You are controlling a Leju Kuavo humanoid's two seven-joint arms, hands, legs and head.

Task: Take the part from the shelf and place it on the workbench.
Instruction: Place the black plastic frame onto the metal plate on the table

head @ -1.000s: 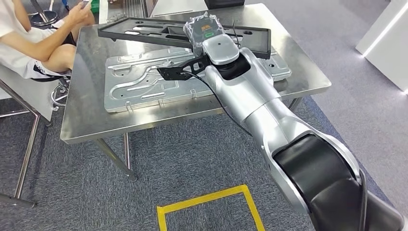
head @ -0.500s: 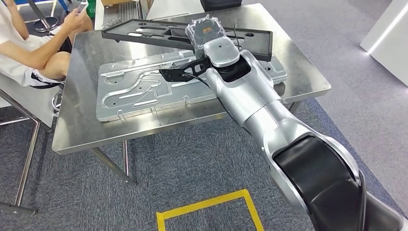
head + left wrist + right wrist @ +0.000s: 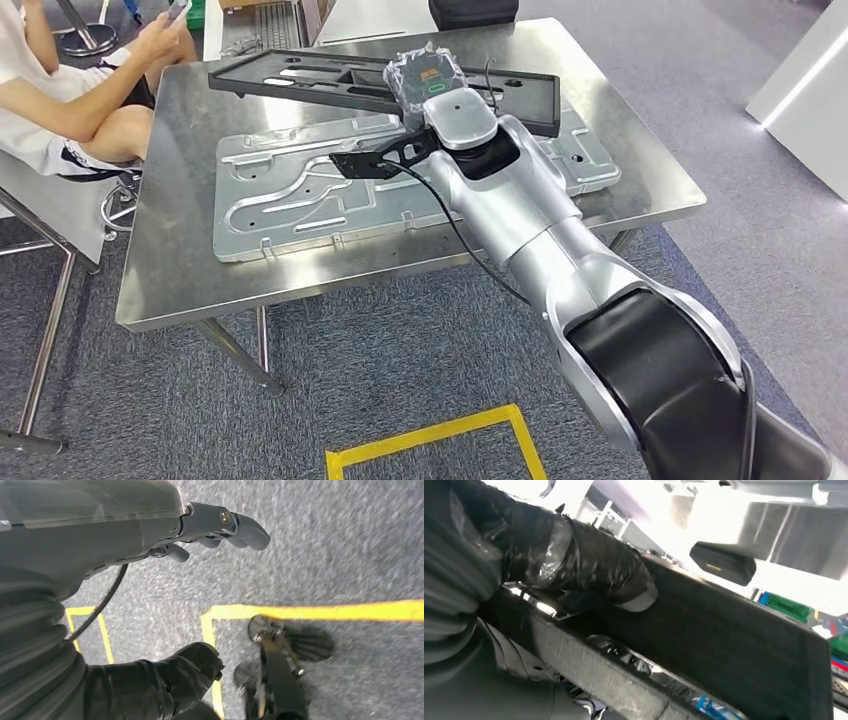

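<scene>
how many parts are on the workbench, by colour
black frame: 0
silver plate: 1
total: 1

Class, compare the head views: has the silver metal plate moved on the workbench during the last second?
No. The silver metal plate keeps the same margin from the workbench front-left corner. The whole picture shifted, so the camera moved, not the plate.
</scene>
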